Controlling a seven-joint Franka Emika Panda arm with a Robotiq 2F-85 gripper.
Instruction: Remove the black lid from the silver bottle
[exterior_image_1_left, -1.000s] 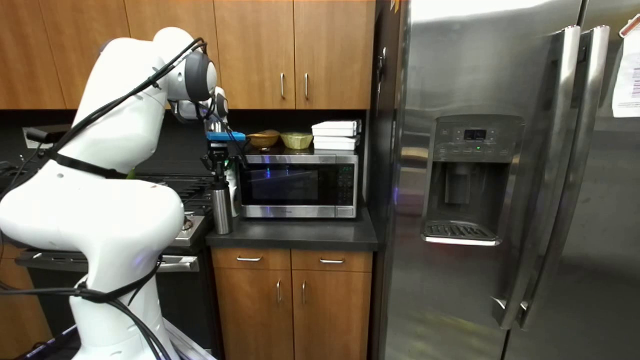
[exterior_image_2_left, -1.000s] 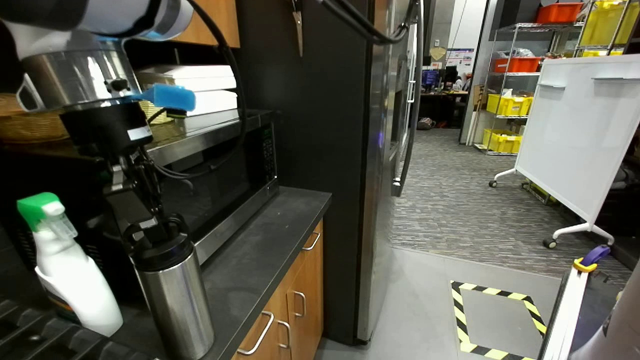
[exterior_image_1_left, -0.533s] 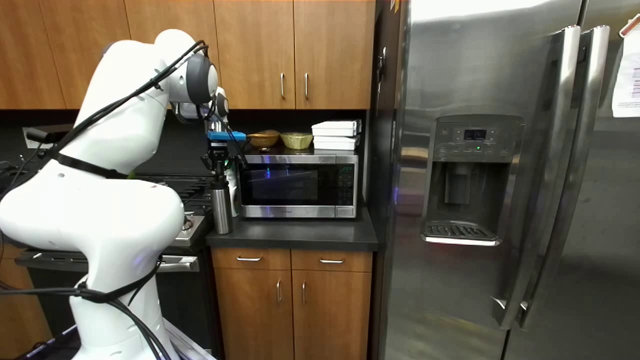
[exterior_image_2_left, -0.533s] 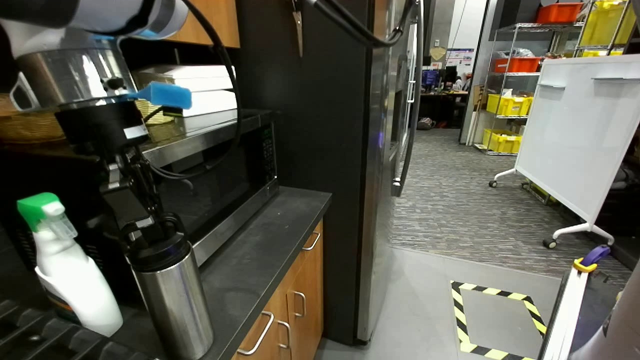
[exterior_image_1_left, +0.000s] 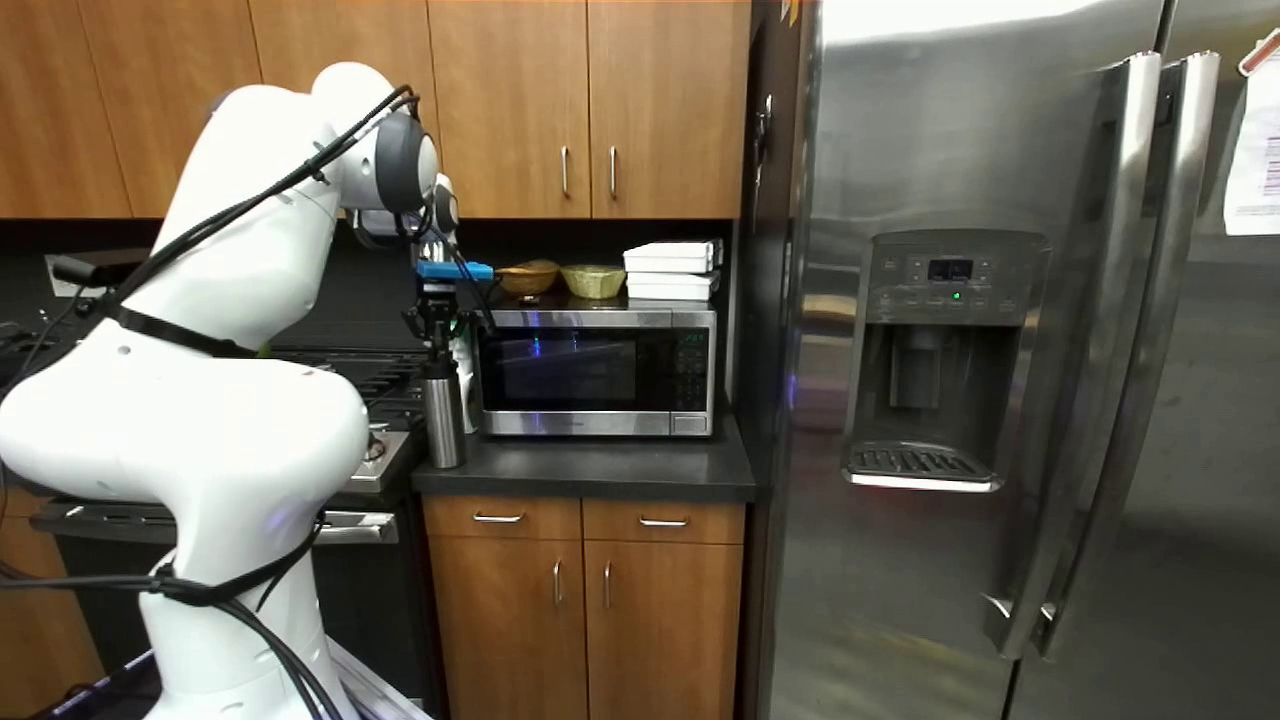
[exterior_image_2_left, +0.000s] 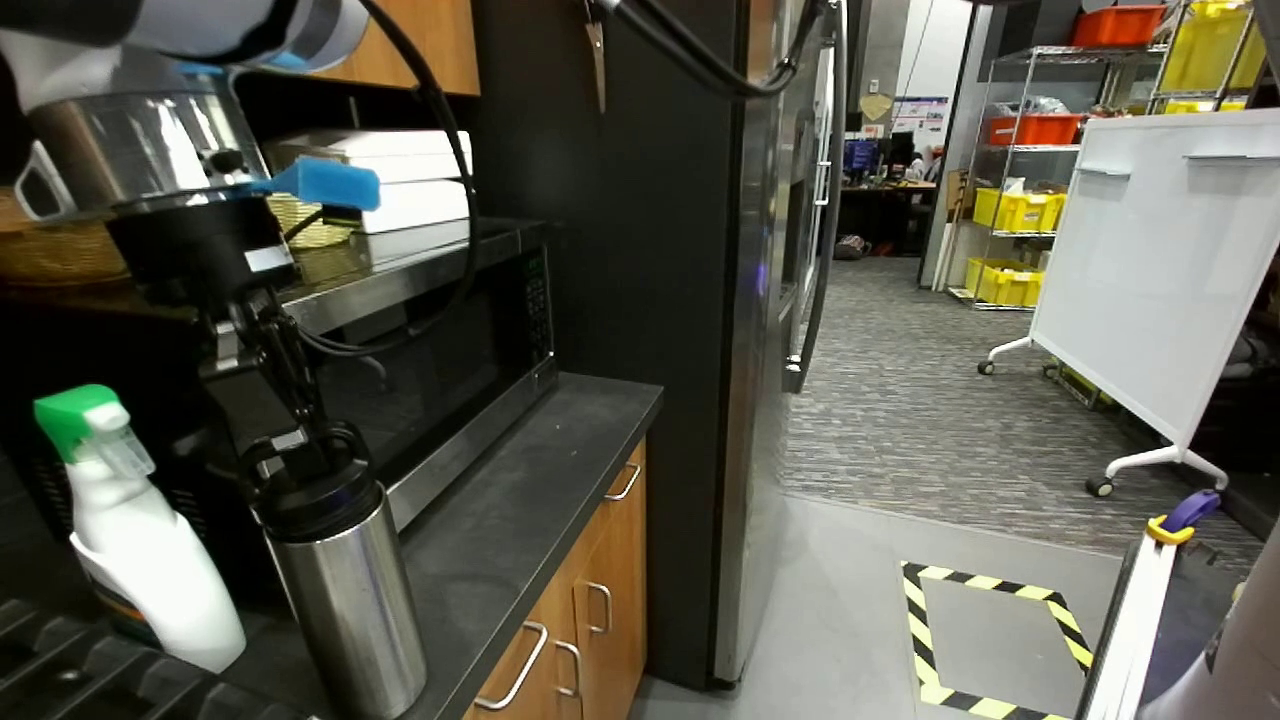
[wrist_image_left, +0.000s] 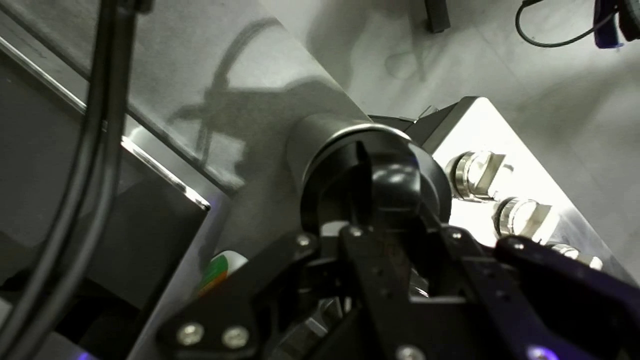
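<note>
Our claw (exterior_image_2_left: 304, 462) clamps the black lid (exterior_image_2_left: 320, 512); we should twist gently, lest the silver bottle (exterior_image_2_left: 350, 610) spin along.

You have the lid (exterior_image_2_left: 325, 507) on the bottle (exterior_image_2_left: 345, 610) | bottle on counter (exterior_image_2_left: 555, 430) | in an exterior view, stove (exterior_image_1_left: 365, 570) left, microwave (exterior_image_1_left: 575, 370) right, baskets (exterior_image_1_left: 593, 283) and boxes (exterior_image_1_left: 668, 287) atop

In an exterior view, the camera stands well back, facing the microwave (exterior_image_1_left: 575, 424) nearly head-on. In an exterior view, the camera looks from near the silver bottle (exterior_image_2_left: 350, 610) down along the counter (exterior_image_2_left: 515, 485). Both exterior views take in all three. The wrist view looks steeply down onto the black lid (wrist_image_left: 330, 172) from close above.
</note>
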